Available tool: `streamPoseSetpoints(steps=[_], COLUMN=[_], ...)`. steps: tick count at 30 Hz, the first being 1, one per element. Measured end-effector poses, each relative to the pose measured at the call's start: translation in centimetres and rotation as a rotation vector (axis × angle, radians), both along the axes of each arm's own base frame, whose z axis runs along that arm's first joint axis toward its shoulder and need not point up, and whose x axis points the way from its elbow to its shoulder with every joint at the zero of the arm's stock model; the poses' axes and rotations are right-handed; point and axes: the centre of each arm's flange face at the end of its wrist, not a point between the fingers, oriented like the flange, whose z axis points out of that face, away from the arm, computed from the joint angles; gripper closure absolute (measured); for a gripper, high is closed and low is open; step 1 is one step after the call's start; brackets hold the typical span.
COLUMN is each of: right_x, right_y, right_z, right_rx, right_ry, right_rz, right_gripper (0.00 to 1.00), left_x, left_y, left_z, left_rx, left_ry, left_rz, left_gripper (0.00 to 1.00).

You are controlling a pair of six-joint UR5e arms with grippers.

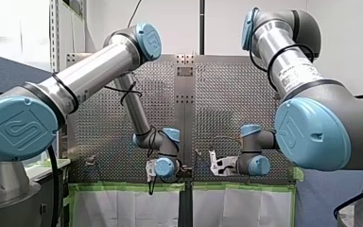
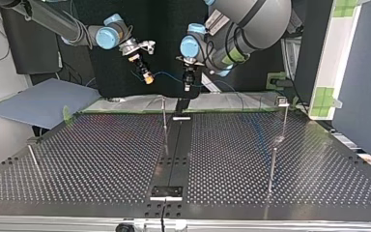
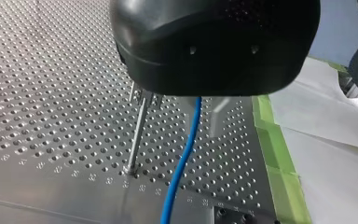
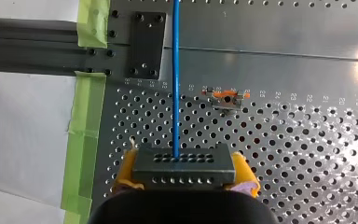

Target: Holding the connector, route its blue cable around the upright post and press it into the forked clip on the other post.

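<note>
In the right wrist view my right gripper is shut on the dark connector, with a yellow pad on each side of the block. The blue cable runs straight ahead from the connector. A post's forked clip, metal and orange, stands ahead and to one side. In the top view my right gripper hangs above the table's far edge, and the cable runs across to my left gripper. The left wrist view's black housing hides its fingers. The cable hangs from under it, beside a thin post.
Thin upright posts stand on the perforated table: one near the middle and two at the top view's right. A short rod leans at its left. Green tape edges the table, with white sheeting beyond.
</note>
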Motion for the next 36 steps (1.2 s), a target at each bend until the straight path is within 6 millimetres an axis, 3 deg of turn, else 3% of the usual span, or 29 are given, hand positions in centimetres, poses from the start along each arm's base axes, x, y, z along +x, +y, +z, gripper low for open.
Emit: streamPoseSetpoints(steps=[14,28,36], right_x=[-1.0,-2.1,-2.5], right_y=[-0.9,-2.0,-2.7], right_z=[0.0,0.1,0.2], right_rx=[0.011,0.015,0.012], right_ry=[-0.005,-0.015,-0.020], right_rz=[-0.050,-0.090,-0.103], right_gripper=[1.00,1.00,1.00], left_x=[-0.2,-1.6,-1.7], left_y=[0.3,-1.3,-2.2], left_z=[0.1,0.5,2.0], left_rx=[0.055,0.071,0.060], left_ry=[-0.024,-0.053,-0.085], left_rz=[0.060,0.054,0.064], left_gripper=[1.00,1.00,1.00])
